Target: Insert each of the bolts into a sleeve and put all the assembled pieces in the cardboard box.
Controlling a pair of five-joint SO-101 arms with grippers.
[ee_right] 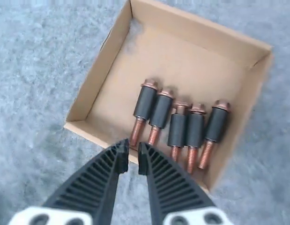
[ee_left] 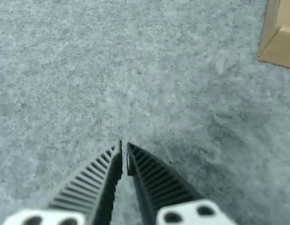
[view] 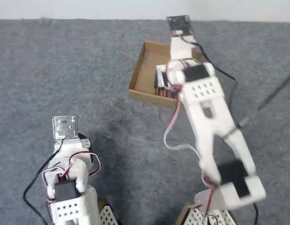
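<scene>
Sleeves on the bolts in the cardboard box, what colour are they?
Black sleeves, over copper-coloured bolts; the right wrist view shows them best.

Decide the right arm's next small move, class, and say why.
Probably draw the right gripper up and back from the cardboard box: five sleeved bolts already lie side by side inside it, and the gripper hangs empty over the box's near wall.

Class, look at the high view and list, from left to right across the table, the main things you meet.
left arm → cardboard box → right arm. The assembled pieces in the box are left out, since the right arm overlaps them.
</scene>
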